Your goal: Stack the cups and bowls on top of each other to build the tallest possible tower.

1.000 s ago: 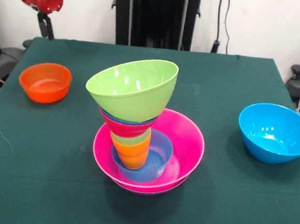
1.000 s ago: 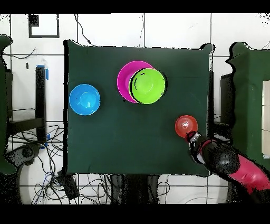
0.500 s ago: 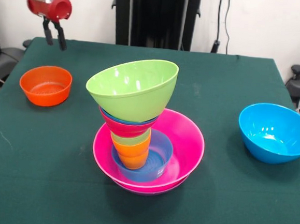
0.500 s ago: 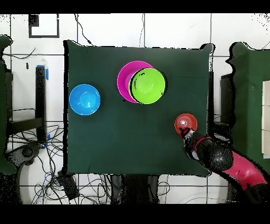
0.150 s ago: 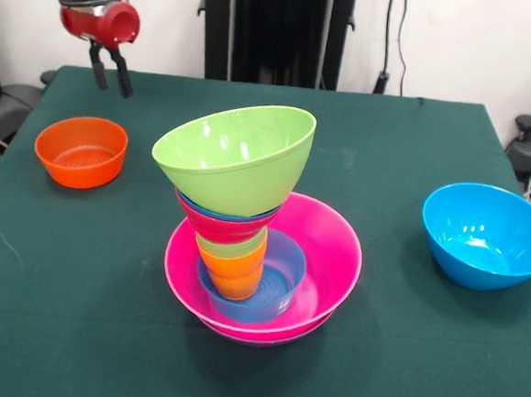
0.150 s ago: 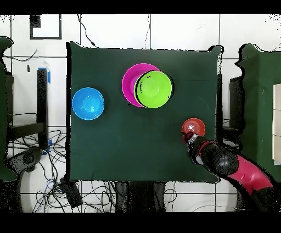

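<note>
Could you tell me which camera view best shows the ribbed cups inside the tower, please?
The front view: the orange cup and the light green cup show beneath the tilted lime green bowl. Overhead, that bowl hides both cups.

No text, label, brand, number or sign can be read in either view.
</note>
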You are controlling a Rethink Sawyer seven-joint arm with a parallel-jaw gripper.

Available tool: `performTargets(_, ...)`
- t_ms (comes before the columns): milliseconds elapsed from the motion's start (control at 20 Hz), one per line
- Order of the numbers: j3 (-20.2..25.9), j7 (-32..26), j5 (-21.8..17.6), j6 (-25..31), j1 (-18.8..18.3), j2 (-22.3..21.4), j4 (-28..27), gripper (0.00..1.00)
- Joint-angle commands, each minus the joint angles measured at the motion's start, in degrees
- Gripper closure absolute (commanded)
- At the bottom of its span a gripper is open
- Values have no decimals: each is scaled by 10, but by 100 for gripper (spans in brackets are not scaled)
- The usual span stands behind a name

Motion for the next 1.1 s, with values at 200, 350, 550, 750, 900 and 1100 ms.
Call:
performTargets(200,47,15,-8,-54,20,58,-21,0)
performTargets(350,56,-4,-11,-40,19,71,-49,0)
performTargets(550,68,-22,-16,-32,19,91,-78,0)
performTargets(750,70,-28,-20,-21,20,85,-93,0)
performTargets(900,72,-33,-22,-5,16,69,-95,0)
performTargets(1100,77,-41,-23,13,11,54,-99,0)
